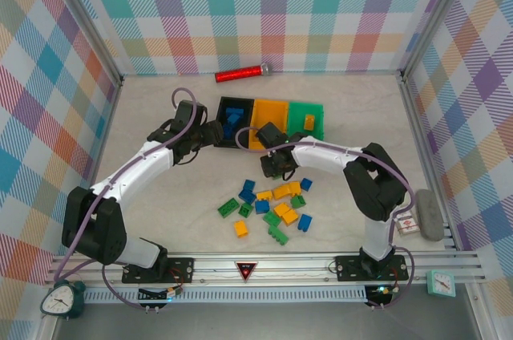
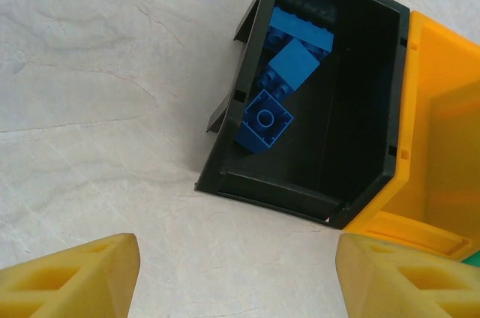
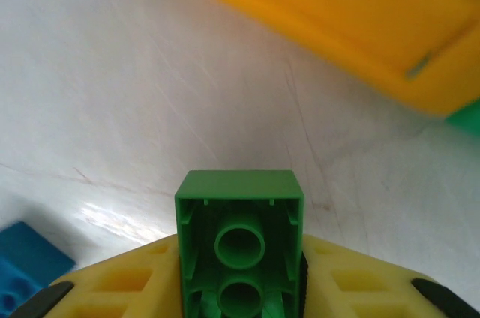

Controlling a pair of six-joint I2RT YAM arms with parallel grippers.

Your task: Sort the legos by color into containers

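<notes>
Three containers stand in a row at the back: a black bin (image 1: 244, 107) with blue bricks (image 2: 266, 119) inside, an orange bin (image 1: 272, 107) and a green bin (image 1: 300, 109) that has a yellow-orange brick (image 1: 309, 121) in it. A loose pile of blue, green and yellow-orange legos (image 1: 272, 208) lies on the table in front of the bins. My right gripper (image 3: 240, 258) is shut on a green brick (image 3: 240, 213), underside toward the camera, just before the orange bin (image 3: 337, 25). My left gripper (image 2: 240, 280) hangs open and empty beside the black bin's (image 2: 300, 190) near corner.
A red cylinder with a silver tip (image 1: 240, 74) lies against the back wall. At the right edge lie a grey block (image 1: 429, 213) and a small card (image 1: 407, 224). A blue brick (image 3: 22, 273) sits low left of the right gripper. Metal rails frame the table.
</notes>
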